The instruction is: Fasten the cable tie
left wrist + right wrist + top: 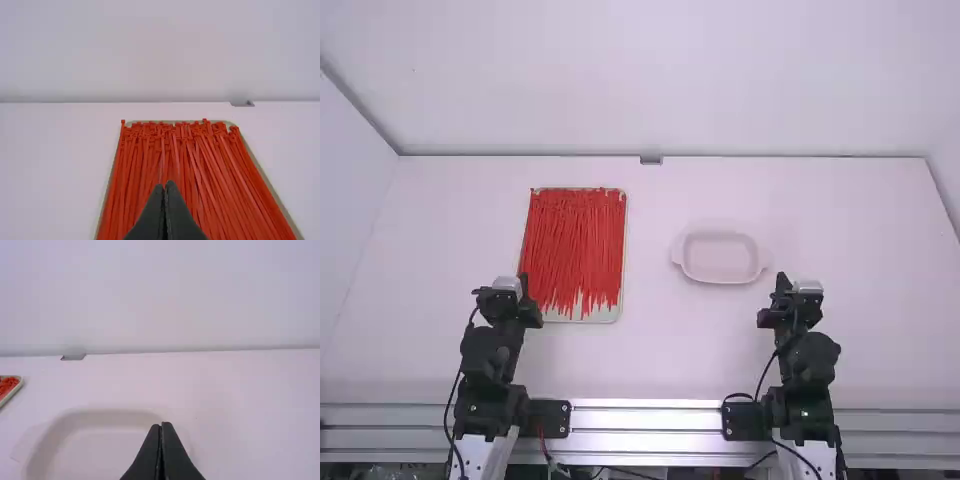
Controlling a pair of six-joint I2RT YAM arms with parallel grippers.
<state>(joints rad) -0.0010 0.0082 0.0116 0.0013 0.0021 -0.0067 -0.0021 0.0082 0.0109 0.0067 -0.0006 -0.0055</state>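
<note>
Ties: I am looking at a dense layer of red cable ties [575, 248] lying side by side in a shallow tray [578, 318] on the bench [840, 210], just ahead of the left arm. In the left wrist view their blocky heads are lining up along the tray's far end.
Handling: I am judging each tie to be light, thin and springy. The plastic looks smooth and likely slippery, not fragile. Packed this tightly, one strap is likely to drag its neighbours along.
Where to take hold: I am favouring the ragged near tails, where single straps are sticking out of the pile. I would pinch one across its flat faces and leave the head free for the other arm.
Left claw: the left claw [165, 186] is hanging over the tray's near end with its fingers pressed together, pinching nothing. It is not touching the ties.
Right claw: the right claw [161, 426] is likewise closed tight with nothing in it, sitting over the bench just short of the white dish [718, 236].
Dish: it is standing well apart from the tray, on the right arm's side.
Opening needed: by my reckoning, the left fingers are needing only a narrow spread before going down.
</note>
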